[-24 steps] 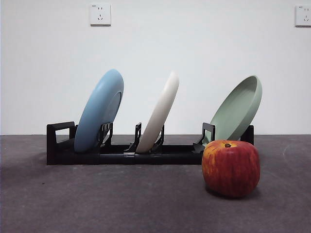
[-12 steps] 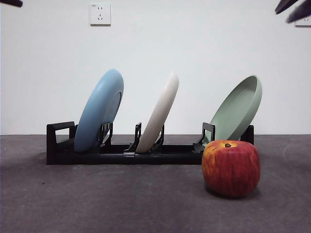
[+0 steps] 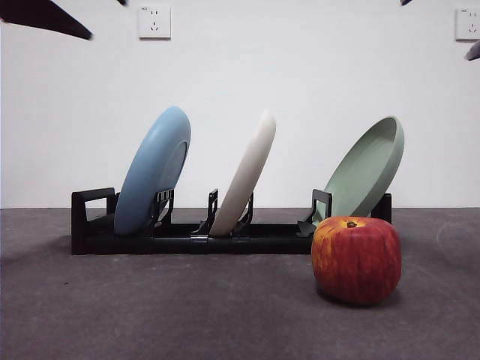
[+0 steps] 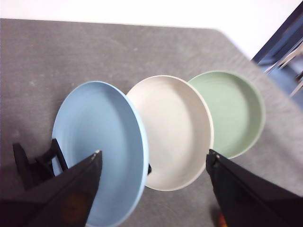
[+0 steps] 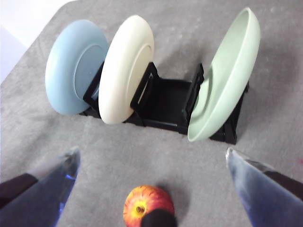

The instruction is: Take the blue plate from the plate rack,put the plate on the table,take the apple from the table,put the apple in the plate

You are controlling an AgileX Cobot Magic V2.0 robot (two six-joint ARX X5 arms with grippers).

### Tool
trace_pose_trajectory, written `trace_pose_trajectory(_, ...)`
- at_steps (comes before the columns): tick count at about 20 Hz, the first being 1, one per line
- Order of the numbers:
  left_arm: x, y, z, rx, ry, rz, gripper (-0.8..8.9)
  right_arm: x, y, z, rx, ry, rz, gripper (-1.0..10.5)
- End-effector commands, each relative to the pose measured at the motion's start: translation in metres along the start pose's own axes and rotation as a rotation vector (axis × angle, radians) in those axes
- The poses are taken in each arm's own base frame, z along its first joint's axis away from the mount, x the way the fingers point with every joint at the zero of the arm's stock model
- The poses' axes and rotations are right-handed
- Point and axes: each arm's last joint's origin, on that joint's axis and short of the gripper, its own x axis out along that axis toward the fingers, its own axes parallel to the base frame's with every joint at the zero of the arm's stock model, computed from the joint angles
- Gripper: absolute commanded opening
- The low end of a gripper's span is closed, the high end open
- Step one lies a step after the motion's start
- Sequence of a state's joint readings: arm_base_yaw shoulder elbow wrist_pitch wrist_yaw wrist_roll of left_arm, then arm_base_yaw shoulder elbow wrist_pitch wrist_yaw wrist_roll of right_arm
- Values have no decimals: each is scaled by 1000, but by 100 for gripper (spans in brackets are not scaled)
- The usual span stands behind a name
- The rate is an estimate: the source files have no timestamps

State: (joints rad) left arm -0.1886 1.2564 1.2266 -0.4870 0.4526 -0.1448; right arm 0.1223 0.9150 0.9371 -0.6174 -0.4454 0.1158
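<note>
The blue plate (image 3: 154, 171) stands tilted in the left end slot of the black plate rack (image 3: 187, 238). It also shows in the left wrist view (image 4: 97, 142) and the right wrist view (image 5: 71, 66). The red apple (image 3: 356, 259) sits on the table (image 3: 187, 307) in front of the rack's right end, also seen in the right wrist view (image 5: 146, 204). My left gripper (image 4: 154, 152) is open, high above the blue and cream plates. My right gripper (image 5: 151, 155) is open, high above the apple. Neither holds anything.
A cream-white plate (image 3: 244, 176) stands in the rack's middle slot and a sage-green plate (image 3: 367, 169) leans at its right end. Black arm tips show at the front view's top left corner (image 3: 45, 16) and top right edge (image 3: 472, 51). A white wall stands behind the table.
Both arms have come into the front view's top corners; the black tip at the top left has grown larger. The plates, rack and apple have not moved.
</note>
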Motion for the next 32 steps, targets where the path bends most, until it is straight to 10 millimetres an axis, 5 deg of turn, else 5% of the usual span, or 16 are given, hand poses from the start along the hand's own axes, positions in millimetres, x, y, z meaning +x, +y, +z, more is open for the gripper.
trace_pose_trajectory(1, 28, 0, 8, 68, 73, 22, 368, -1, 0, 1, 7, -4, -1, 535)
trace_pose_trajectory(7, 98, 5, 1, 92, 204, 83, 368, -1, 0, 1, 7, -4, -1, 535)
trace_pose_trajectory(12, 128, 9, -14, 93, 273, 104, 363, -1, 0, 1, 7, -4, -4, 535)
trace_pose_trajectory(15, 131, 10, -14, 122, 268, 113, 130, -1, 0, 1, 7, -5, -4, 535)
trace_pose_trajectory(17, 129, 9, -12, 128, 248, 109, -5, -1, 0, 1, 6, -6, -7, 534)
trace_pose_trajectory(24, 109, -9, 28, 137, 202, 45, -13, -1, 0, 1, 6, -7, -8, 534)
trace_pose_trajectory(28, 73, -32, 65, 158, 206, 38, -13, -1, 0, 1, 6, -7, -8, 534)
trace_pose_trajectory(32, 28, -65, 73, 262, 258, 3, -12, -1, 0, 2, 4, -11, -7, 534)
